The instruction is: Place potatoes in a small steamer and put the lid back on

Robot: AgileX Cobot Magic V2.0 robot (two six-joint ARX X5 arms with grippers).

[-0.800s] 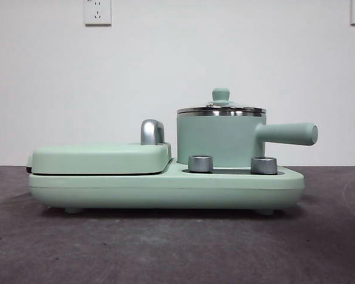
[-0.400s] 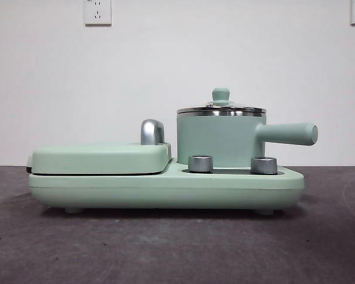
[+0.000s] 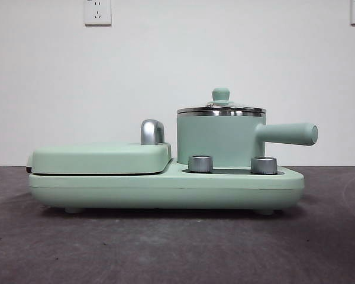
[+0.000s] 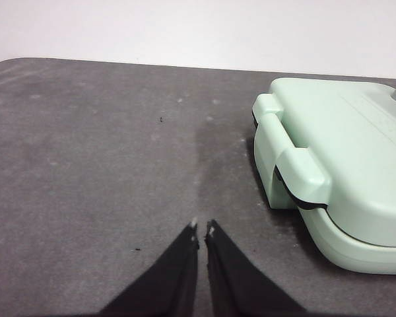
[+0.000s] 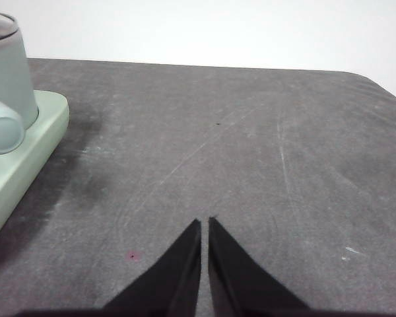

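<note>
Nothing can be seen to have moved since the earlier front pictures: the small steamer is found at the same spot, right of centre in the frame, seated on the right half of the mint-green cooker base, with its stubby handle pointed toward the right edge. The lid is seen closed on the steel rim, its green knob upright on top. The flat grill cover is shut, lower left of the pot, with the chrome handle between the two. No potato is shown in any view, so it cannot be told whether one is already inside the pot or not yet brought. The left hand is held over bare counter near the hinge end of the grill cover, its jaws brought together with only a thin slit between them and nothing held. The right hand is likewise closed and empty, well apart from the pot's handle at the upper left of its view. Either everything is judged done, or nothing begun; the pictures do not decide it.
</note>
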